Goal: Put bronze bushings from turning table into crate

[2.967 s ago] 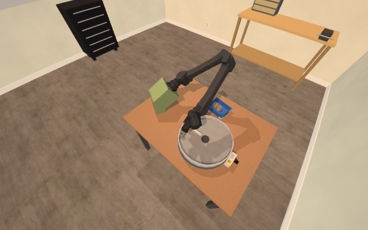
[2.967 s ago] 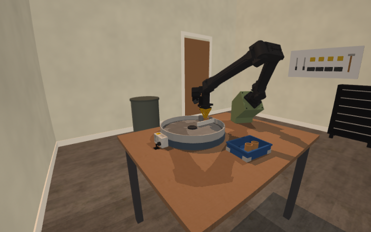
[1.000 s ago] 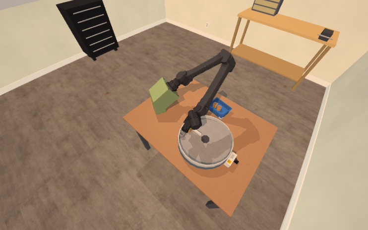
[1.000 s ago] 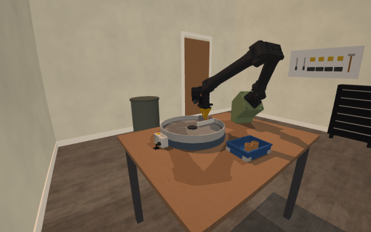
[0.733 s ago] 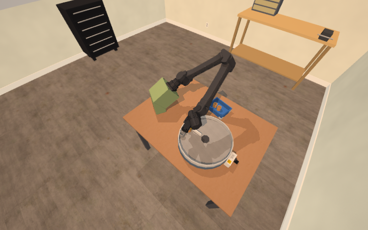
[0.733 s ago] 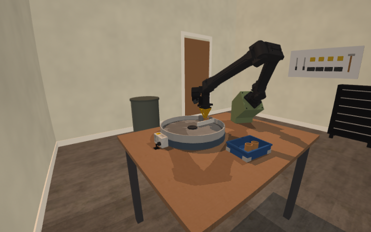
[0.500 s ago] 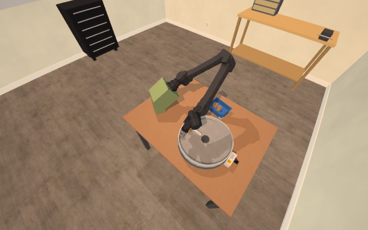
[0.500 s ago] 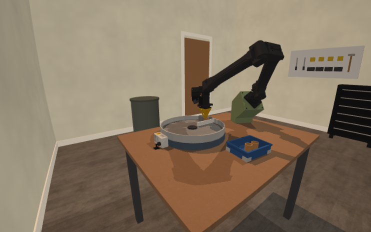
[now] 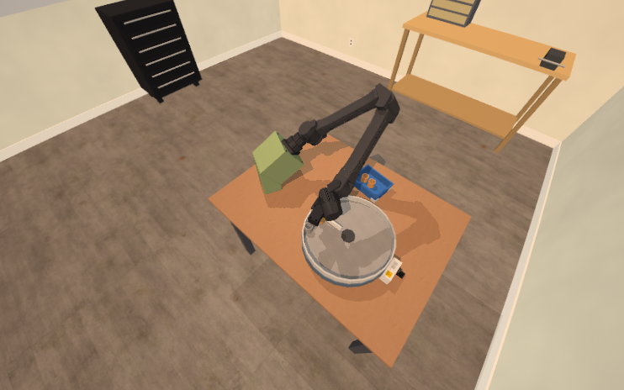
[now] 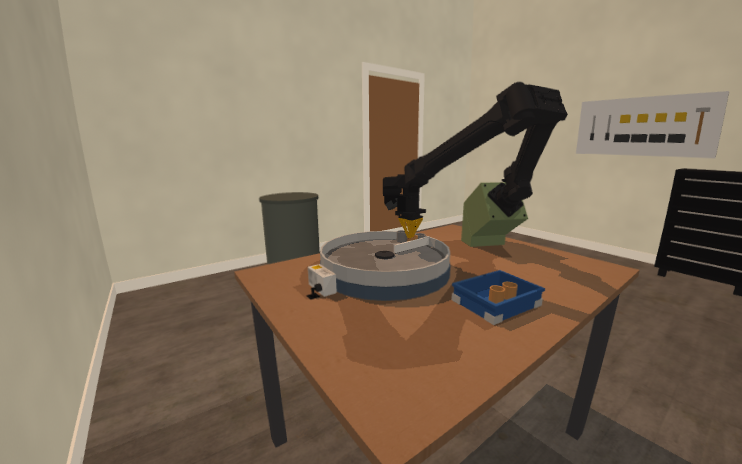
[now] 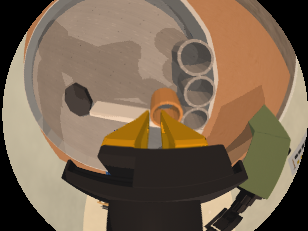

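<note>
Black arm [image 9: 366,147] [image 10: 465,142] bends over the tabletop [image 9: 382,322] [image 10: 383,393]; blue crate [image 9: 388,187] [image 10: 476,308], holding two bronze bushings [image 9: 371,183] [image 10: 496,293], sits beside the turning table [image 9: 349,277] [image 10: 383,277] [image 11: 115,29]; white bar [image 9: 333,224] [image 10: 413,245] [image 11: 120,112] and three steel bushings [image 11: 185,92] flank a third bronze bushing [image 11: 163,96]; hand [image 10: 411,234] [image 11: 155,114] points down there, fingers slightly apart.

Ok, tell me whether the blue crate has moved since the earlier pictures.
No; the blue crate sits in the same spot beside the turning table.
</note>
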Motion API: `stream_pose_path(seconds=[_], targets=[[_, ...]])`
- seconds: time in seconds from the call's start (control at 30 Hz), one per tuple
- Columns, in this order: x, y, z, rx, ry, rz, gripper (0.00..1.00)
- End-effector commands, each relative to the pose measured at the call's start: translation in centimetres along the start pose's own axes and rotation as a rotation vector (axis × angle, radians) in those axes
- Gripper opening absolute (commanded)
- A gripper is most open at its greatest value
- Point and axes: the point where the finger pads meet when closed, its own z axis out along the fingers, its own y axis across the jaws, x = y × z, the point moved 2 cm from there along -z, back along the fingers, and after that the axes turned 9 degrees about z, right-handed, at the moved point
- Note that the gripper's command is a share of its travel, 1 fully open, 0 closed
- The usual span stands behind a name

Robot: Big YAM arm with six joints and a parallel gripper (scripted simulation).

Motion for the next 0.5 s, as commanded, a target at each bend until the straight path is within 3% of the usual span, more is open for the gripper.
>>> stream_pose_path(seconds=[0.0,0.2,0.23,0.33,0.47], targets=[[0.0,0.1,0.7,-0.003,-0.002,0.000,0.14],[0.0,0.2,1.3,-0.005,-0.005,-0.004,0.14],[-0.7,1.0,0.1,-0.037,-0.024,-0.004,0.14],[-0.3,0.5,1.2,-0.015,-0.011,-0.003,0.14],[-0.3,0.6,1.1,-0.017,-0.012,-0.005,0.14]])
